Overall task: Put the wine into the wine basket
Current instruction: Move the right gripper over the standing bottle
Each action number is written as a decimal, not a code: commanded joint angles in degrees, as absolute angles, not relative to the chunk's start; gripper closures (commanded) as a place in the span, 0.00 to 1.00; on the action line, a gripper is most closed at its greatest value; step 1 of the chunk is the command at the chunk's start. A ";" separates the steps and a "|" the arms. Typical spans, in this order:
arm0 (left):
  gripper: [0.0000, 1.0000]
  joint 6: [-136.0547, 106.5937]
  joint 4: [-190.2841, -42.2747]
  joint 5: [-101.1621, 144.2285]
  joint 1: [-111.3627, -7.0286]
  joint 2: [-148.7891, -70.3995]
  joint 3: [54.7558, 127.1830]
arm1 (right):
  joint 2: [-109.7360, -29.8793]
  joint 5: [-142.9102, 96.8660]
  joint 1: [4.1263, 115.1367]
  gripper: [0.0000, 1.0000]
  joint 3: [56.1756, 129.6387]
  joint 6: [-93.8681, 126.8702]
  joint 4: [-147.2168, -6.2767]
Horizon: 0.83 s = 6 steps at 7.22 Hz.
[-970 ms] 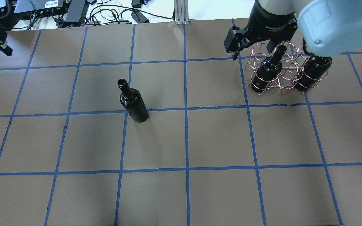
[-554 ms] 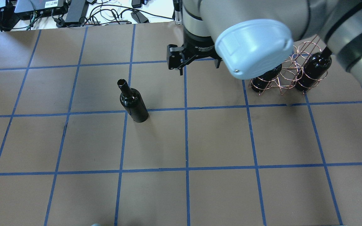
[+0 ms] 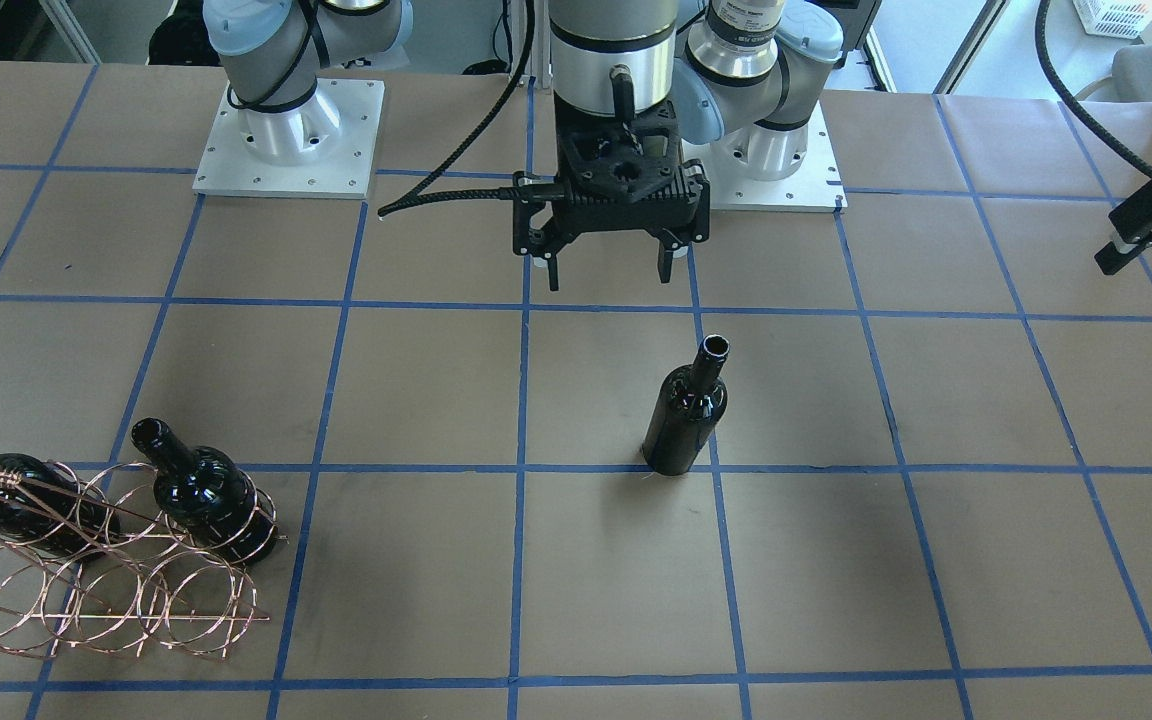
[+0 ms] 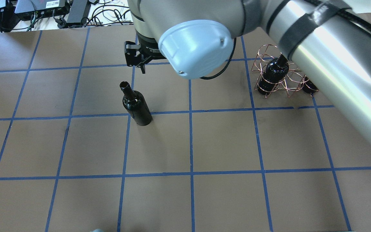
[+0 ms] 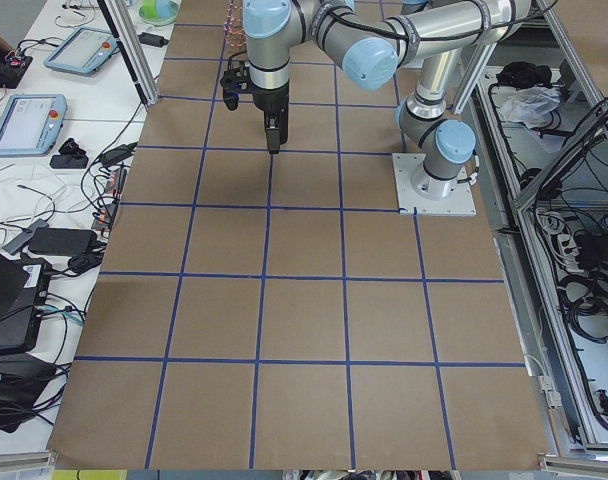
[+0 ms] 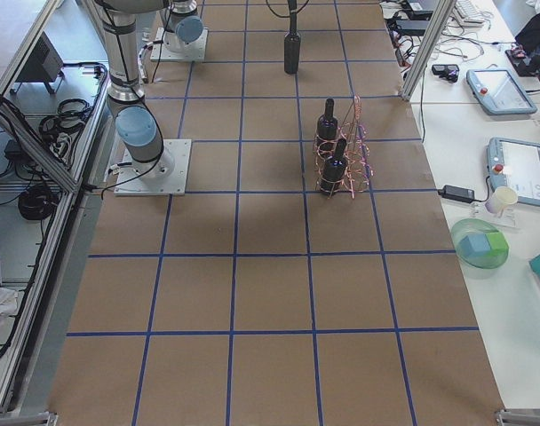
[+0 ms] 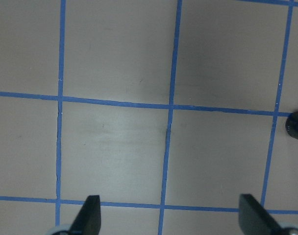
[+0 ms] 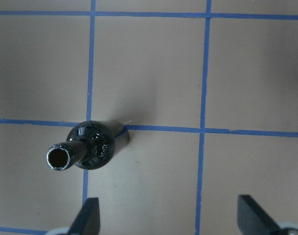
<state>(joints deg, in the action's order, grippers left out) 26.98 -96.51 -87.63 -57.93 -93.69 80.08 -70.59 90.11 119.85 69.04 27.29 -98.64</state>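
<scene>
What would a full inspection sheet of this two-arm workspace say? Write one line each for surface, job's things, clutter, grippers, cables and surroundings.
Surface: brown table gridded with blue tape.
Job's things: one wine bottle upright on the table, outside the wine basket; two basket bottles already stand in its hoops.
Clutter: nothing seen on the table.
Grippers: right gripper open, empty, above the table on the robot's side of the free bottle; left gripper open, empty, off to the table's left side.
Cables: black cable trails from the right wrist, clear of the bottles.
Surroundings: electronics and cords beyond the far edge; teach pendants on a side bench.
</scene>
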 commanded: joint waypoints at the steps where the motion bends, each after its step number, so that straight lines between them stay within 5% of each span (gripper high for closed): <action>1: 0.00 26.98 -96.33 -87.71 -57.83 -93.69 80.33 | -66.45 90.09 120.67 0.00 64.78 28.04 -99.05; 6: 0.00 26.98 -96.24 -87.71 -57.74 -93.60 80.68 | -61.45 85.43 124.26 0.00 64.86 31.45 -103.97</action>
